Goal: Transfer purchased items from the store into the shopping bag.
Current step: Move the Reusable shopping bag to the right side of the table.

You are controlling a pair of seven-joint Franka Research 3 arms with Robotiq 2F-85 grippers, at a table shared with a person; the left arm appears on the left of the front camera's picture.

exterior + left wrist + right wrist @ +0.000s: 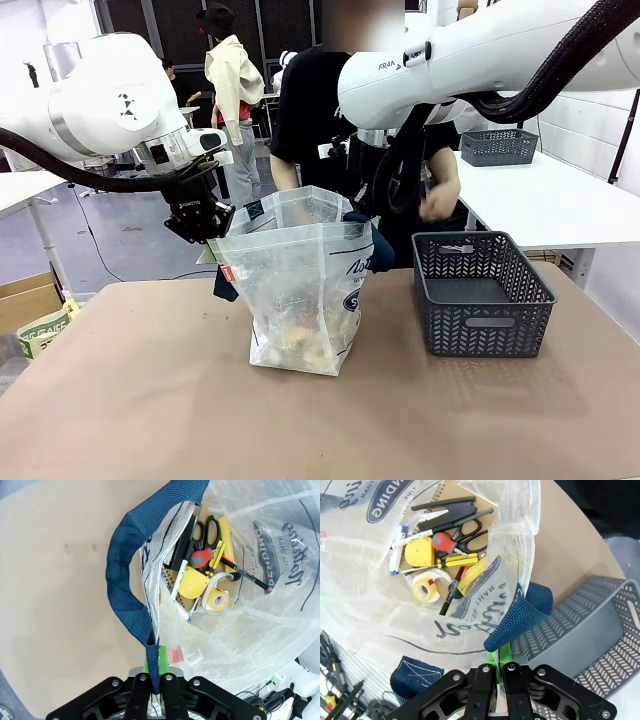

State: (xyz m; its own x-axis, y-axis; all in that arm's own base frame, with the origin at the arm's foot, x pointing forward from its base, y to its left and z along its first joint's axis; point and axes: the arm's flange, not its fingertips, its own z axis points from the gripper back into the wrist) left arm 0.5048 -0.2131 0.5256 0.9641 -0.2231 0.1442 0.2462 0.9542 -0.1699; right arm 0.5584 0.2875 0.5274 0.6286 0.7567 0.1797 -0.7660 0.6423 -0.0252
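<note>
The clear shopping bag (300,290) stands open on the brown table, left of the dark grey store basket (490,320). My left gripper (155,682) is shut on the bag's navy handle (120,575) at its left side. My right gripper (498,667) is shut on the other navy handle (520,617) at the bag's right side. Together they hold the mouth open. The purchased items lie at the bag's bottom: scissors (207,530), a yellow tape measure (417,550), a tape roll (425,590), pens and a notebook. The basket's bare floor (590,630) shows.
A person in black stands behind the bag, with one hand (440,200) raised above the basket. A second grey basket (498,147) sits on a white table at the back right. Cardboard boxes (35,325) lie on the floor at the left.
</note>
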